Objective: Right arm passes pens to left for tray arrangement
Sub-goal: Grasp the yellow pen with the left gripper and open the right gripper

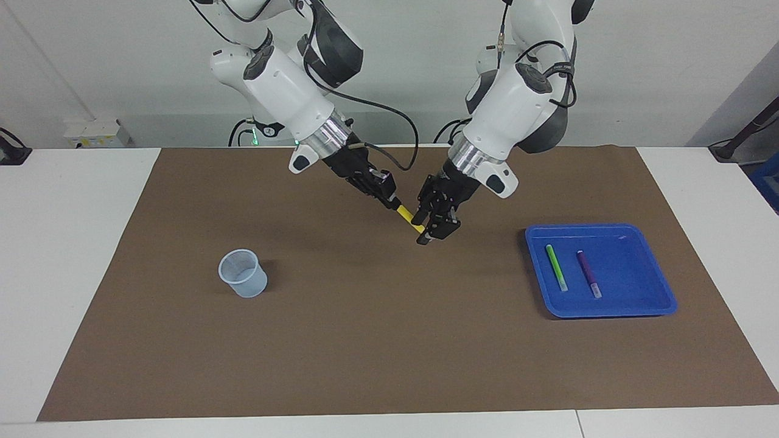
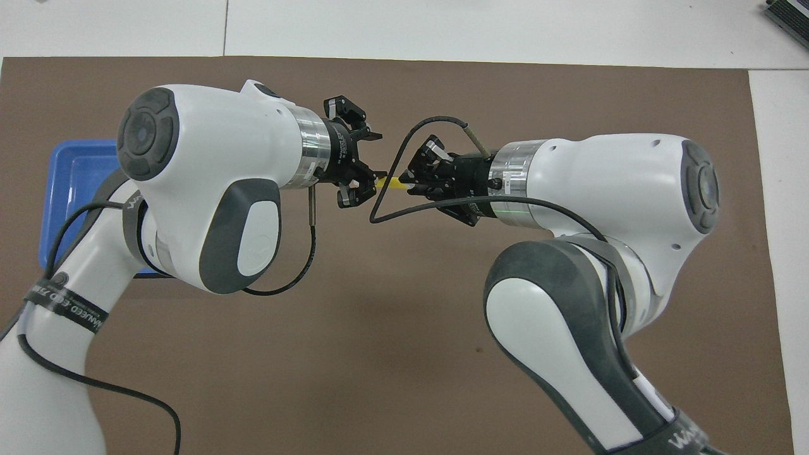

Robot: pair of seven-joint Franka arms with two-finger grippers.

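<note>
Right gripper (image 1: 389, 198): I see it clamped on the yellow pen (image 1: 406, 218).
Left gripper (image 1: 433, 226): fingers apart around the pen's cap end.
Blue tray (image 1: 645, 267): green pen (image 1: 555, 267), purple pen (image 1: 588, 274) inside.

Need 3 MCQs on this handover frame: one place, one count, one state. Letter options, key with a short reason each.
1. Where do the green pen and purple pen lie?
A. in the cup
B. in the blue tray
C. on the brown mat

2. How many pens are in view?
A. two
B. three
C. four

3. What is the state of the yellow pen?
A. lying on the mat
B. standing in the cup
C. held in the air by the right end effector, with the left end effector at its free end

Key:
1 B: both lie side by side inside the tray's rim.
2 B: green, purple and yellow.
3 C: the right end effector grips it above the mat and the left one's open fingers surround its tip.
</note>
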